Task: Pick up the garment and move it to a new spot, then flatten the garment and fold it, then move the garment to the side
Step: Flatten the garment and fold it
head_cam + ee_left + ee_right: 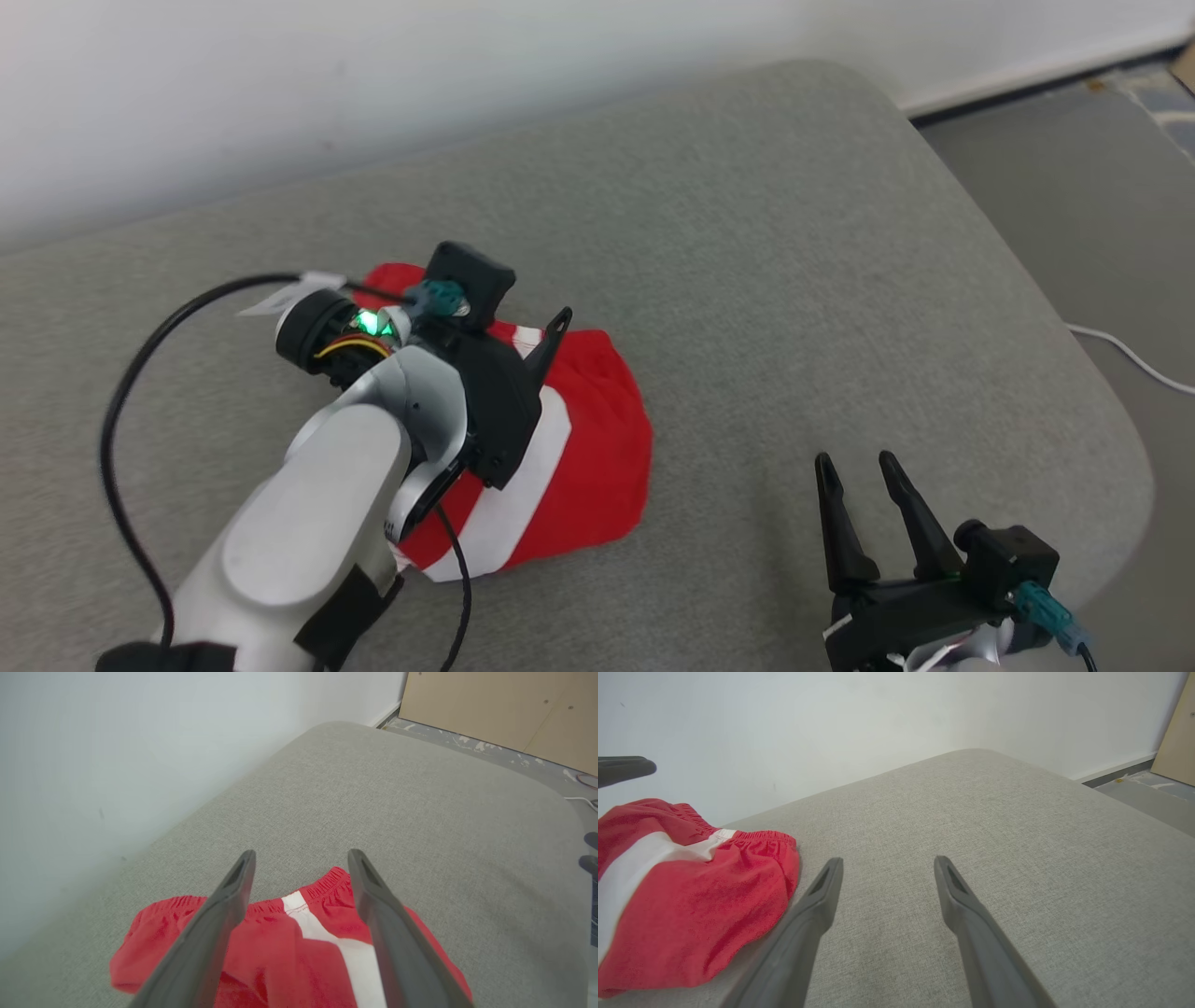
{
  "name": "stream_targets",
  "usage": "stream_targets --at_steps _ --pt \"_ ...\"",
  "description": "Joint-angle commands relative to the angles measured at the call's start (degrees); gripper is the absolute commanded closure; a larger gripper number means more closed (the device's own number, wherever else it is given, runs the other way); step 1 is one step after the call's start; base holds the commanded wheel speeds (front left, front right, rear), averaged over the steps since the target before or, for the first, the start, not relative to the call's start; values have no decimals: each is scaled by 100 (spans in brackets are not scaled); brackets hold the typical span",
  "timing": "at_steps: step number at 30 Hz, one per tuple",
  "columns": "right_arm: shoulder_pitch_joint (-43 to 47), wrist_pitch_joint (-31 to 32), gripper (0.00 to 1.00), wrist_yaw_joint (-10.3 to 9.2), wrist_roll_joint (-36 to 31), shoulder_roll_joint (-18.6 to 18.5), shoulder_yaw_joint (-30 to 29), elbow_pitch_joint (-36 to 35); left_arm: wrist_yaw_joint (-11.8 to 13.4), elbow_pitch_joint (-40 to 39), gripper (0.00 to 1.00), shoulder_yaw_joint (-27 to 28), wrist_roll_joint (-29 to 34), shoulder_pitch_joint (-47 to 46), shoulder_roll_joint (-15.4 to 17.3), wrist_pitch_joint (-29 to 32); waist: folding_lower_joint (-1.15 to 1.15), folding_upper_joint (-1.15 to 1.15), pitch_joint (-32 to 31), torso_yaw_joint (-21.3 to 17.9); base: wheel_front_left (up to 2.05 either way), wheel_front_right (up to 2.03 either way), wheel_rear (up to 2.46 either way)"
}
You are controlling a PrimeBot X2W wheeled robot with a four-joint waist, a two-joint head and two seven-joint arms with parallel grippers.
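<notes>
The red garment point(597, 439) lay bunched on the grey cushion point(794, 233), not yet flattened. The left tool point(301, 855) hung over its elastic waistband, fingers spread wide and empty, apparently lined up for the first pick-up; its height above the cloth was hard to judge. The right tool point(853, 459) waited open and empty, well apart, leaving room.

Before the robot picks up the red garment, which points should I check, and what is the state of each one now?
1. The left end effector is open: ok.
2. It is over the red garment: ok.
3. Its fingers touch the cloth: cannot tell.
4. The right end effector is open, beside the garment, holding nothing: ok.
5. Garment lies flat: not ok, bunched.
6. Bare grey cushion for a new spot: ok.
</notes>
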Motion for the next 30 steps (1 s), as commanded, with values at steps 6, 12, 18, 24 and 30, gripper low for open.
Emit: stream_targets --at_steps 6,12,18,24,30 --pt "-216 -92 0 20 225 8 207 108 20 1219 0 -367 97 -702 22 244 -1 -1 745 -767 0 0 0" --pt "-278 -102 0 20 316 7 223 36 16 1932 0 -579 100 -934 21 538 -1 -1 888 -818 0 0 0" --pt "-282 -102 0 20 352 6 242 -2 11 2109 0 -906 -58 -1014 -7 658 -1 -1 933 -749 0 0 0" --pt "-371 -103 0 20 380 4 281 -16 10 2058 100 -1272 -254 -1145 -37 352 -1 -1 925 -650 0 0 0" --pt "-374 -104 0 20 341 5 248 -24 52 1969 100 -1198 -455 -1391 -159 -409 -1 -1 855 -552 0 0 0"
